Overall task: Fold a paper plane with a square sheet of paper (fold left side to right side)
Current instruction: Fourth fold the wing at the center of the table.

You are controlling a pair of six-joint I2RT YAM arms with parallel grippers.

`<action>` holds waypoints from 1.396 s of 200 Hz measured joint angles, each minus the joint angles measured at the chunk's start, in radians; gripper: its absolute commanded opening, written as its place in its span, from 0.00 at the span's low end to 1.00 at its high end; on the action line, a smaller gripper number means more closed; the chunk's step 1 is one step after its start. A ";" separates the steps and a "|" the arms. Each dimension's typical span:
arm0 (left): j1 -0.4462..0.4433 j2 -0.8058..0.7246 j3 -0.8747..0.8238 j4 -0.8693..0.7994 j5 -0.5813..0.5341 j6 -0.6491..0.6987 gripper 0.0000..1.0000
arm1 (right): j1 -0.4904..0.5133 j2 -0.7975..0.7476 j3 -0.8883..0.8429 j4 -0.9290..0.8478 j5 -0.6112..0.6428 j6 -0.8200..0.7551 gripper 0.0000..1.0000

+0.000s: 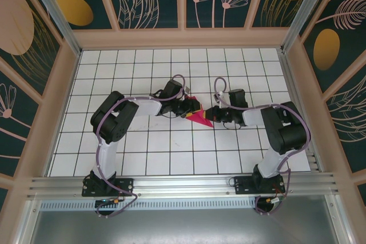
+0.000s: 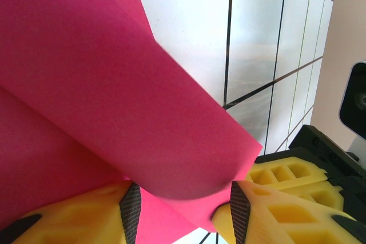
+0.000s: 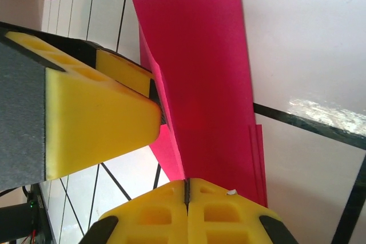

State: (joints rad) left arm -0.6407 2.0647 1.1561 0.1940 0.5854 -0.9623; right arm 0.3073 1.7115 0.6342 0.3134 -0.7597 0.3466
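The paper (image 1: 197, 117), at the middle of the table (image 1: 171, 147), looks light, limp and easily creased, best taken at a folded edge, where the right pincer (image 3: 186, 190) pinches it, while the left pincer (image 2: 184, 194) stands spread around its curl.

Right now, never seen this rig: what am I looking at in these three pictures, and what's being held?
Two robot arms are bolted at the near edge of a white tiled table, each ending in a two-finger gripper. The wide picture comes from a fixed camera above and behind them; the other two from a camera on each wrist, looking past its yellow fingers. Between the grippers is a pink paper, partly folded to a point. The right gripper is shut, pinching the paper's edge. The left gripper has its jaws apart either side of a curled fold; whether it squeezes, I cannot tell.
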 measured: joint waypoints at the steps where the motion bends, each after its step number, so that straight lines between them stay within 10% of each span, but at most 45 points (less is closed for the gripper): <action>1: 0.000 0.000 0.000 0.000 0.000 0.000 0.48 | 0.000 0.000 0.000 0.000 0.000 0.000 0.03; 279: -0.001 -0.020 0.017 -0.097 -0.052 0.072 0.48 | 0.029 0.015 0.052 -0.099 -0.020 -0.027 0.02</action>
State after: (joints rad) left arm -0.6415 2.0449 1.1728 0.0967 0.5331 -0.8906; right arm 0.3359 1.7267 0.6865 0.2146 -0.7799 0.3199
